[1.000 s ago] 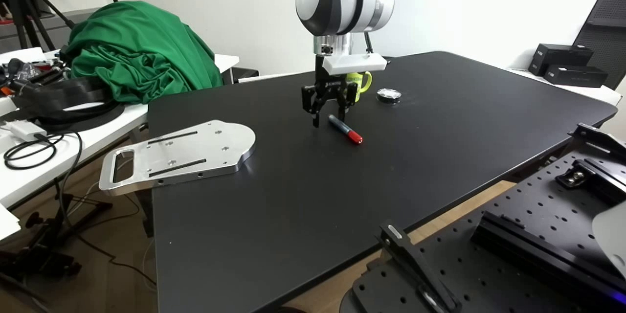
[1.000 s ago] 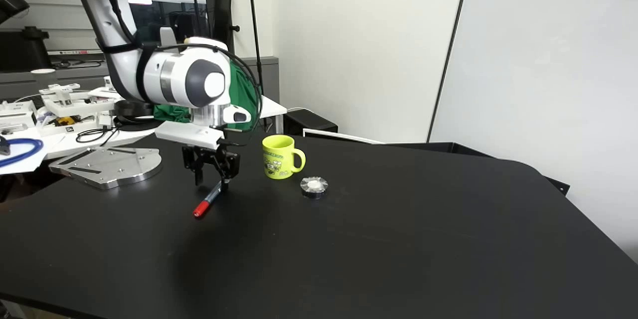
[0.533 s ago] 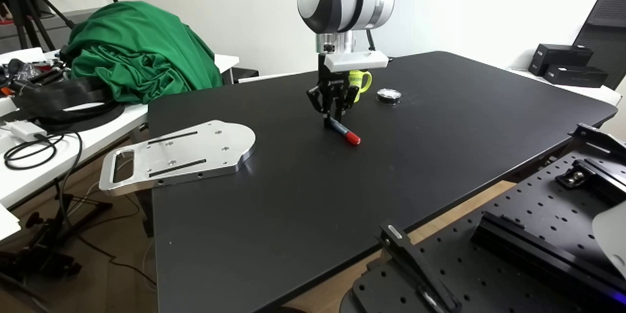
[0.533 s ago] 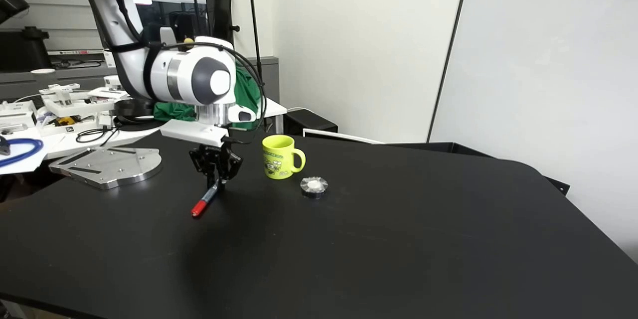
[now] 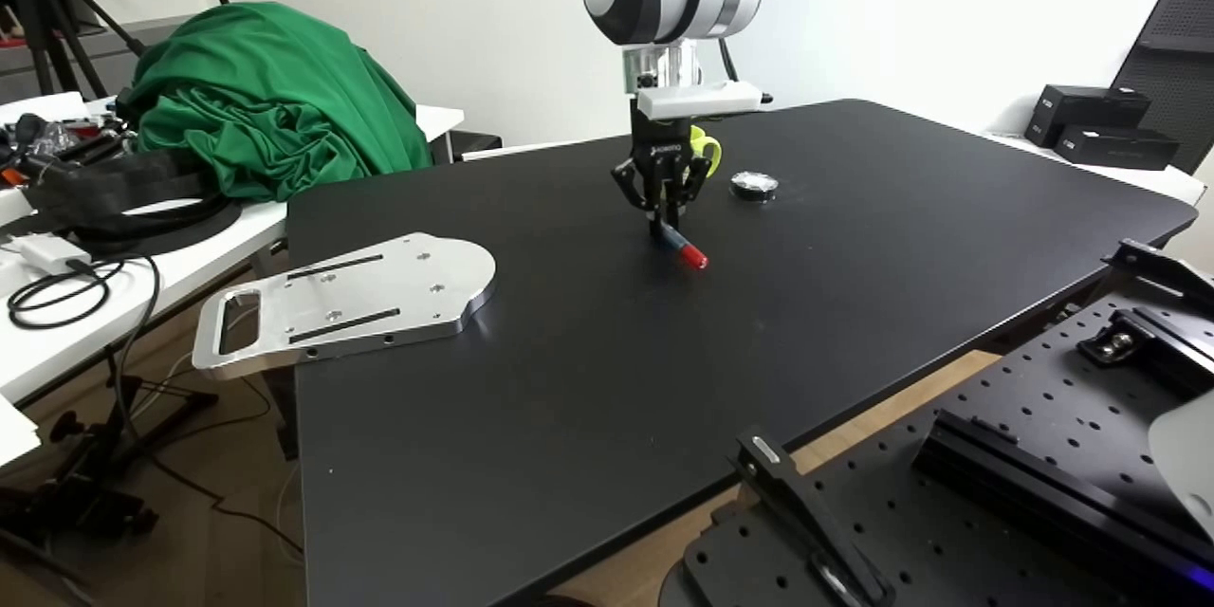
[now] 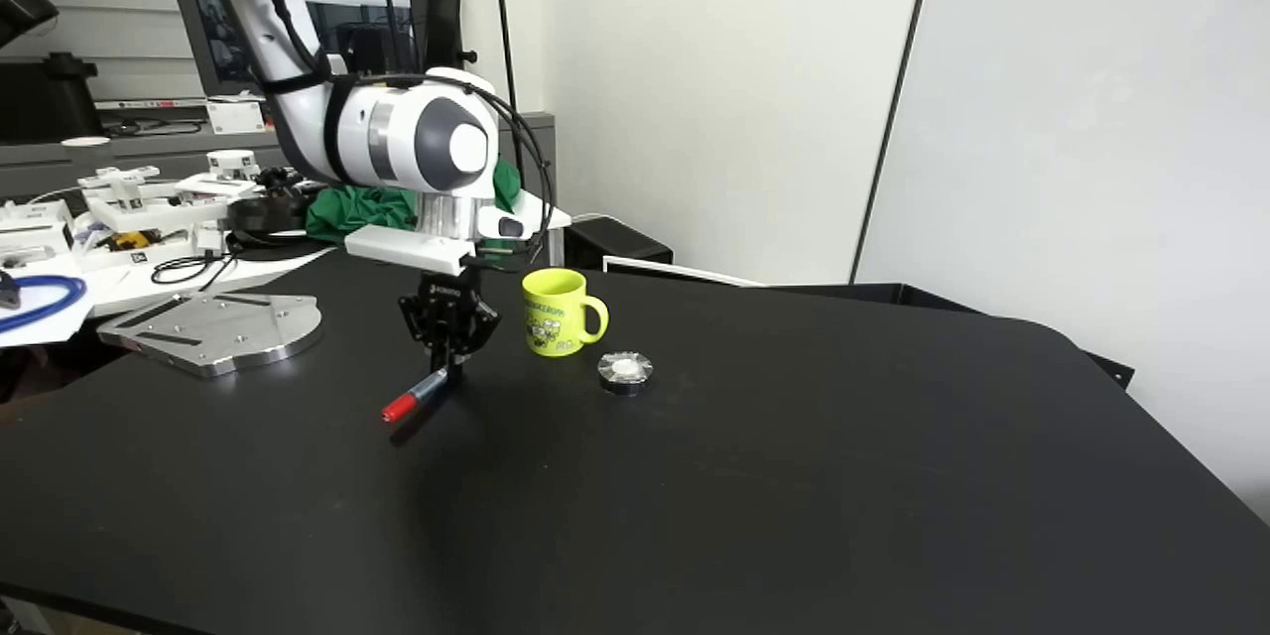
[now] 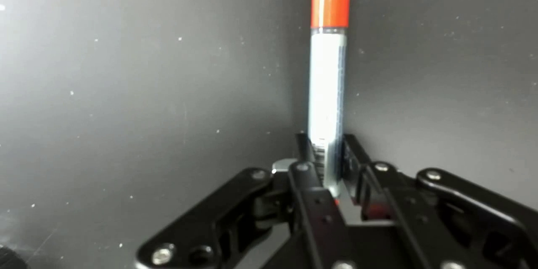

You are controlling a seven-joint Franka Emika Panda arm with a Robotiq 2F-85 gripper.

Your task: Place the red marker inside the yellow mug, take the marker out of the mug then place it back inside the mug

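The red marker (image 7: 330,75), with a red cap and a pale barrel, is clamped between the fingers of my gripper (image 7: 325,147). My gripper has it by the uncapped end, and the red cap points away from the fingers. In an exterior view the marker (image 6: 415,397) hangs tilted just above the table, its dark shadow beneath the cap. The yellow mug (image 6: 554,317) stands upright on the table, a short way beyond the gripper (image 6: 448,367), with its handle out to the side. Another exterior view shows the mug (image 5: 704,152) partly hidden behind the gripper.
A small round silver-topped object (image 6: 625,372) sits beside the mug. A flat metal plate (image 5: 370,294) with a handle slot overhangs the edge of the black table (image 5: 531,455). Green cloth (image 5: 266,95) is heaped on a white side table.
The fingers have come together on the marker, which was lying on the table between them. Gripper and marker have since shifted toward the mug.
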